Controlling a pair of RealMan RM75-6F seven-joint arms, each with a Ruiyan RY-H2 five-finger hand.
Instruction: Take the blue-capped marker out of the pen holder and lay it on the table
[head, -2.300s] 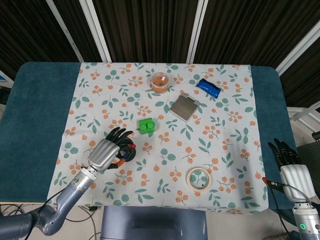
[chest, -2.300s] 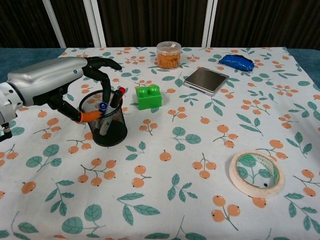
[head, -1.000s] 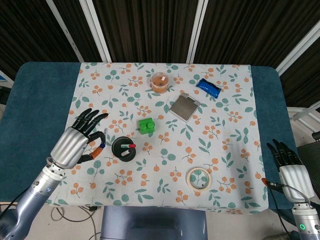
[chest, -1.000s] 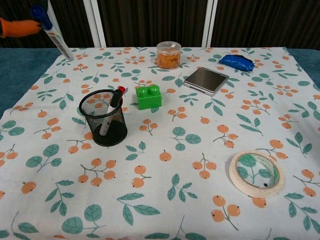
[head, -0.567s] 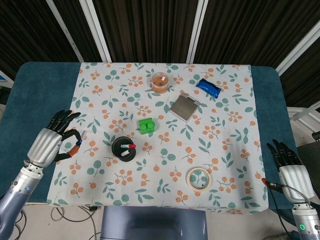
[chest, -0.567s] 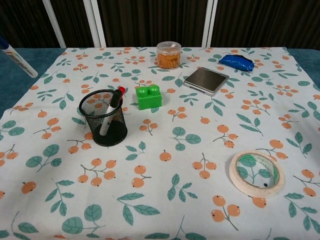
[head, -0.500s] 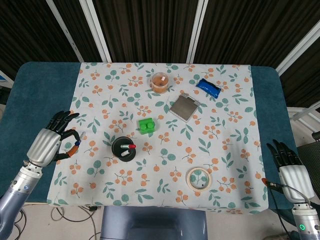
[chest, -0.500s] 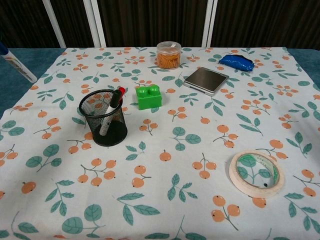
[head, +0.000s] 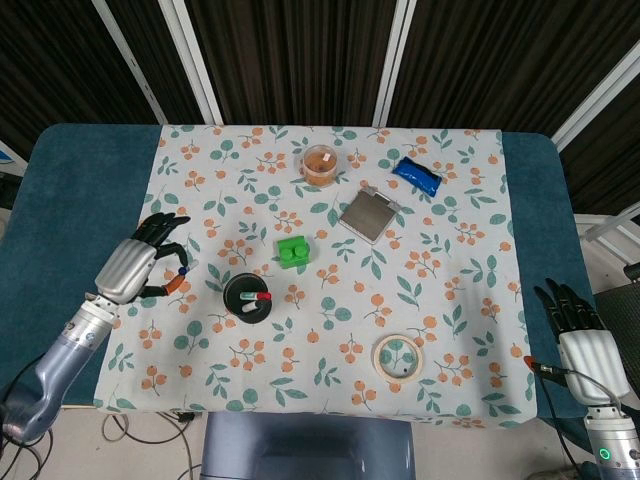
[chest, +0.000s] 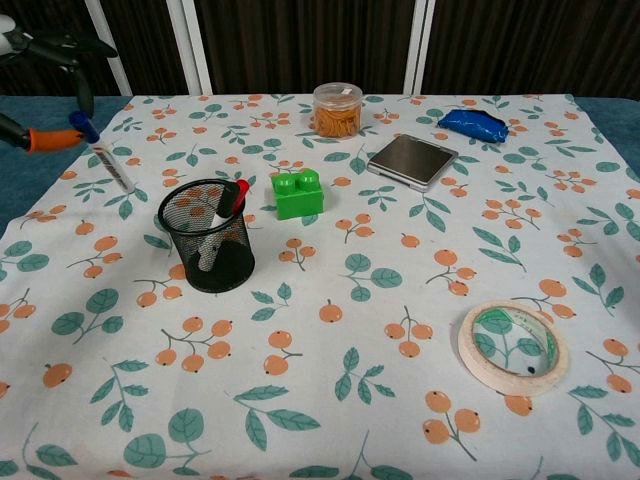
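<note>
My left hand (head: 135, 268) hovers over the cloth's left edge, left of the black mesh pen holder (chest: 207, 238). It pinches the blue-capped marker (chest: 106, 160) by its cap end between an orange-tipped thumb and a finger. The marker slants down to the right, its white barrel low over the cloth; I cannot tell whether the tip touches. In the head view only its blue cap (head: 185, 268) shows beside the hand. A red-capped marker (chest: 232, 199) stands in the pen holder (head: 247, 297). My right hand (head: 580, 338) rests off the table's right front corner, fingers apart, holding nothing.
A green brick (chest: 298, 192) sits just right of the holder. An orange-filled jar (chest: 336, 109), a silver flat box (chest: 411, 161) and a blue pouch (chest: 472, 124) lie at the back. A tape roll (chest: 511, 346) lies front right.
The left hand lifted the blue-capped marker out of the holder and swung left off the cloth. It has now come back right and lower, the marker slanting over the cloth's left edge.
</note>
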